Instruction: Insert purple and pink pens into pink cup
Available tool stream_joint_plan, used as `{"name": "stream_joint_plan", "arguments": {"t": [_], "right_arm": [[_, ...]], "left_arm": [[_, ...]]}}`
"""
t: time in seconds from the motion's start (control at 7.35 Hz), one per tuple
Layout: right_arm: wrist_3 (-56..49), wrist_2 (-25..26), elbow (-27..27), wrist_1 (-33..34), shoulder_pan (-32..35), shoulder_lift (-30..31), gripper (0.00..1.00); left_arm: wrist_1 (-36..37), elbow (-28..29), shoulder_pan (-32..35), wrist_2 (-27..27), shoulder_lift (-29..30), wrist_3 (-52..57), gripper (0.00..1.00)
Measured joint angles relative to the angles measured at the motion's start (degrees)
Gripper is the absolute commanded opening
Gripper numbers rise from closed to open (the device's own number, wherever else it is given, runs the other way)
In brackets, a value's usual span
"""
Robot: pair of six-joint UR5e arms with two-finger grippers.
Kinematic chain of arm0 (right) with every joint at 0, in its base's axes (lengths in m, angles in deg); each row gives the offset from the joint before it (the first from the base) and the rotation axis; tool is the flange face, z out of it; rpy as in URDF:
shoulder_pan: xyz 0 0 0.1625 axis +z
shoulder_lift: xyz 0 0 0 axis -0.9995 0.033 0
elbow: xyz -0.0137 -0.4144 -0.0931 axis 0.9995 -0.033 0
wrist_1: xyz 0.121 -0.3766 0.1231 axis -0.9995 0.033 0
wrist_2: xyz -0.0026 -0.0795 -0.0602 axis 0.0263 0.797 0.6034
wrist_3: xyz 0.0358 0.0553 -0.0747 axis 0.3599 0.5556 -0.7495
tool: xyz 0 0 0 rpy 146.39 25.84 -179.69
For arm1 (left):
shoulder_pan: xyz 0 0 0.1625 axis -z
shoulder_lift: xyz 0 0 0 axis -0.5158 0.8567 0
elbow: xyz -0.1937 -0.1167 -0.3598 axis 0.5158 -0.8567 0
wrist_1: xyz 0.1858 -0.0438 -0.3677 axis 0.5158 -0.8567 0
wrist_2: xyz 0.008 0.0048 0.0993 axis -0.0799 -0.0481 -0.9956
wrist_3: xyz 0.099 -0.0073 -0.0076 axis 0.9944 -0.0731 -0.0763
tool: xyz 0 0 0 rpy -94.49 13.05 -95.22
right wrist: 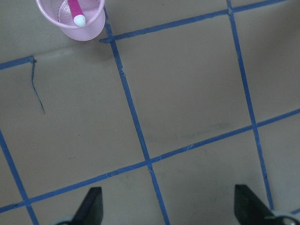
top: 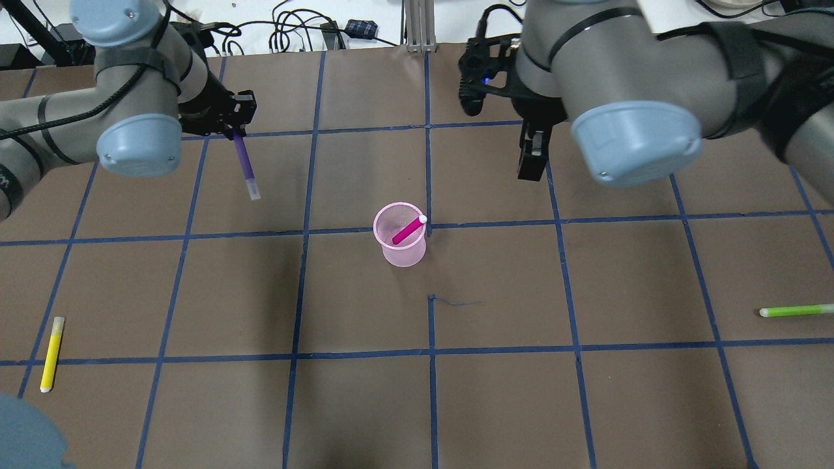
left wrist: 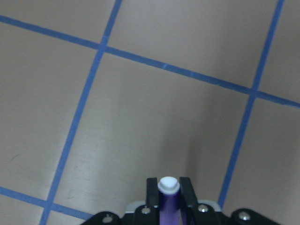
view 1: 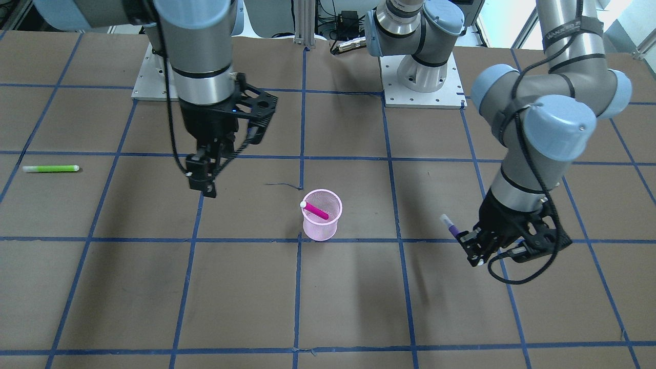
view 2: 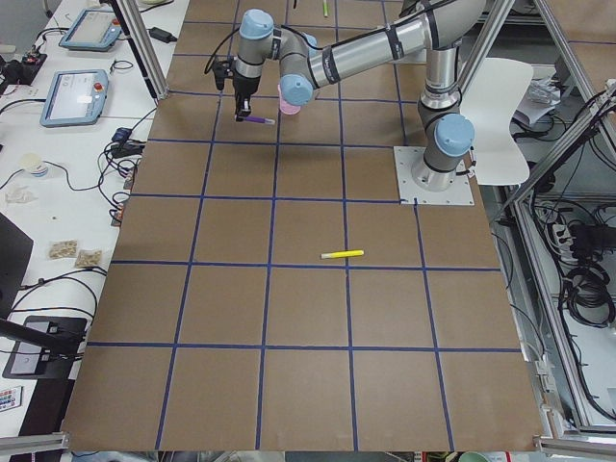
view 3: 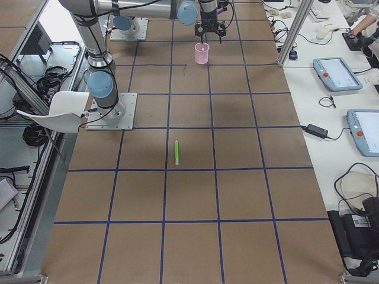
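The pink mesh cup (view 1: 320,230) stands upright near the table's middle, also in the overhead view (top: 407,254) and the right wrist view (right wrist: 89,30). A pink pen (view 1: 318,210) with a white cap leans inside it (top: 408,230). My left gripper (top: 234,129) is shut on the purple pen (top: 245,163), held above the table well off to the cup's side; the pen's white end sticks out between the fingers (left wrist: 168,185). In the front view this gripper (view 1: 467,245) holds the pen (view 1: 450,225) tilted. My right gripper (top: 531,163) hangs open and empty above the table beside the cup (view 1: 205,184).
A green pen (top: 795,311) lies far out on my right side (view 1: 51,168). A yellow pen (top: 52,354) lies near the front left. Blue tape lines grid the brown table (top: 495,391). A short loose thread of blue tape lies on the surface near the cup.
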Motion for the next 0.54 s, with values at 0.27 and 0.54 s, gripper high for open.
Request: {"name": "stream_joint_plan", "arguments": {"t": [0.27, 0.54], "right_arm": [[15.1, -0.9, -0.4, -5.1, -2.5, 3.1, 1.00], [34.1, -0.6, -1.0, -8.1, -2.7, 4.3, 1.00]], "left_arm": [[5.5, -1.0, 6.3, -0.2, -0.6, -5.9, 0.00], [8.1, -2.4, 11.7, -1.2, -0.7, -11.2, 0.00]]}}
